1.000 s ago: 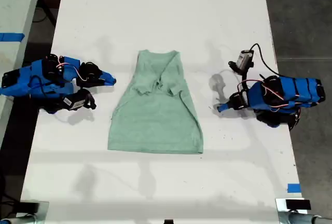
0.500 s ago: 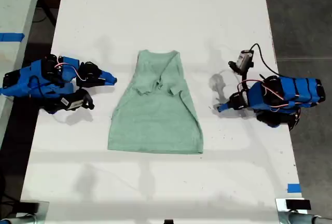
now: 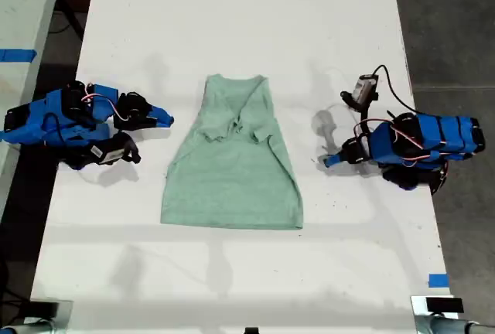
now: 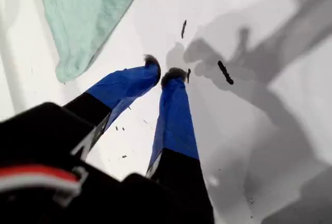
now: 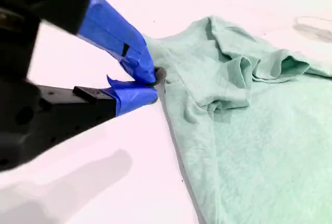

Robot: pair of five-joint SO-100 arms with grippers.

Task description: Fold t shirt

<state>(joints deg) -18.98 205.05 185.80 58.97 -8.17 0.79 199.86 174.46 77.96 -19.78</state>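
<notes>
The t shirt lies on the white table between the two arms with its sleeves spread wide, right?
No: in the exterior view the t shirt has its sleeves folded in over the chest. The rest is right.

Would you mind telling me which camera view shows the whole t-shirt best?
The exterior view: the t shirt lies whole on the table, sleeves folded in. The second wrist view shows only its rumpled sleeve area beside my second gripper; the first wrist view catches one corner.
</notes>
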